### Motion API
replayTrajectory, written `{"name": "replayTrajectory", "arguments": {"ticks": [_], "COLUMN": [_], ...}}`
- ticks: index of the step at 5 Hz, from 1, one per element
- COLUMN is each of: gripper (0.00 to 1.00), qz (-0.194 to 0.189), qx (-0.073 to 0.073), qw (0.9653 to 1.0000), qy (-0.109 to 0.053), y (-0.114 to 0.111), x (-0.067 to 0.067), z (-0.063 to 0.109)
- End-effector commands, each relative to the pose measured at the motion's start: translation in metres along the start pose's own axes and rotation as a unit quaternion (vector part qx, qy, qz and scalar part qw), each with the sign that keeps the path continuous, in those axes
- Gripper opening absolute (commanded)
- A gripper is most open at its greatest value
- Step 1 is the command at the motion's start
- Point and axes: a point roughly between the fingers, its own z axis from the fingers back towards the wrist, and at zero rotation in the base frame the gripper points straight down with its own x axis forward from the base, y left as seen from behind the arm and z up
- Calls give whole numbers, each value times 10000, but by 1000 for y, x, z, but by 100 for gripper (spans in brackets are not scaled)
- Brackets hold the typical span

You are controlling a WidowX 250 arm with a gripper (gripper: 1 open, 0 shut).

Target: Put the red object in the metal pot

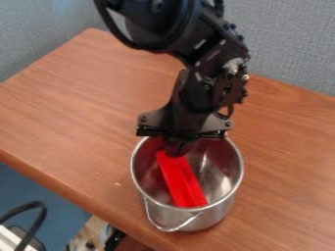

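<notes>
Lower centre of the frame – metal pot (225, 173) stands upright on the wooden table (66, 98), close to the table's near edge, with its wire handle (177, 227) hanging at the front. Red object (182, 182) is inside the pot, tilted: lower end toward the front wall, upper end up at the back rim. Gripper (174, 147) points steeply down at that upper end, fingers pinched narrow on the red object – no gap visible between them.

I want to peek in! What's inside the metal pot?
A red object leans inside the metal pot. The hand covers its top end, so that part is hidden.
</notes>
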Motion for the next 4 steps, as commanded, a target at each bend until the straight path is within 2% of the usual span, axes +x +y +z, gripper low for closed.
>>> {"name": "replayTrajectory", "arguments": {"ticks": [1,3,4], "gripper": [0,0,100], "qz": [-185,-853,-893], "qx": [-265,-438,-487], "qw": [9993,9952,9947], "qy": [-167,-207,-142], "y": [-3,-13,-14], "x": [12,28,29], "z": [28,64,51]}}
